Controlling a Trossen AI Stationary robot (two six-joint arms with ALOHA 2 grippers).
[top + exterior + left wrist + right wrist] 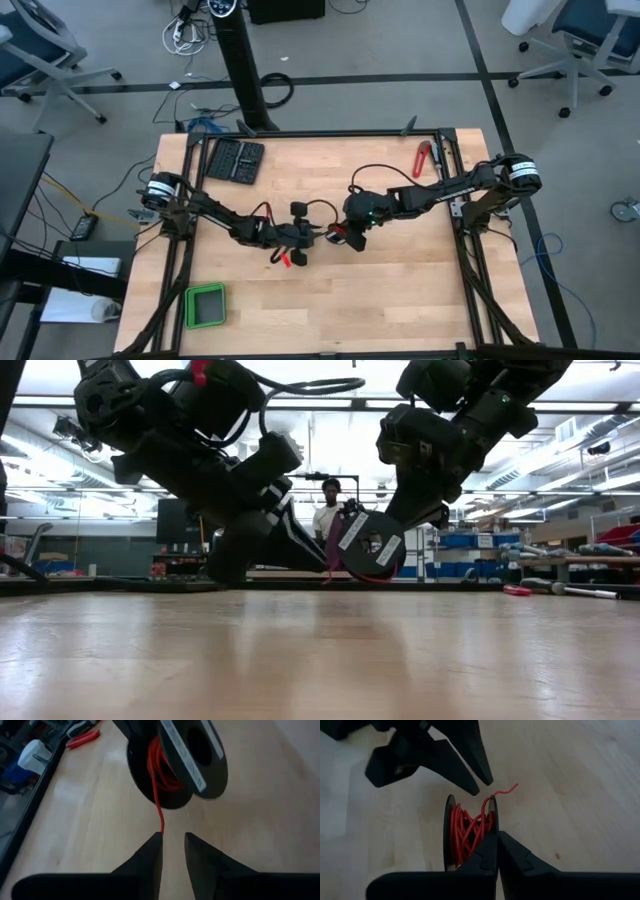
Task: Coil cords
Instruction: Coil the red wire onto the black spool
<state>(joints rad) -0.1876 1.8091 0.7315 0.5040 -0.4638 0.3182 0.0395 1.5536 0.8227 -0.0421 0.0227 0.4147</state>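
Observation:
A thin red cord (pixel 465 827) is wound loosely on a small black spool (pixel 200 755) at the table's middle. The cord's free end (pixel 507 789) sticks out past the spool's rim. My right gripper (pixel 496 837) is shut on the spool. My left gripper (pixel 173 840) is slightly open, right next to the spool on its left side. A strand of cord (pixel 159 810) runs from the spool down to one of its fingertips (pixel 156 842). I cannot tell whether that strand touches the fingertip. In the high view both grippers (pixel 318 236) (pixel 350 240) meet at the spool (pixel 338 238). My right gripper pinches one flange of the spool at its rim (pixel 492 815), one finger between the two flanges among the cord turns and one finger outside. In the low view it slants down from above, and the spool (pixel 365 545) hangs on edge, just clear of the table.
A red-handled tool (pixel 423 158) lies near the far right corner. A black case (pixel 235 160) lies at the far left and a green tray (pixel 206 305) near the front left corner. A person (pixel 328 510) stands in the room beyond the table.

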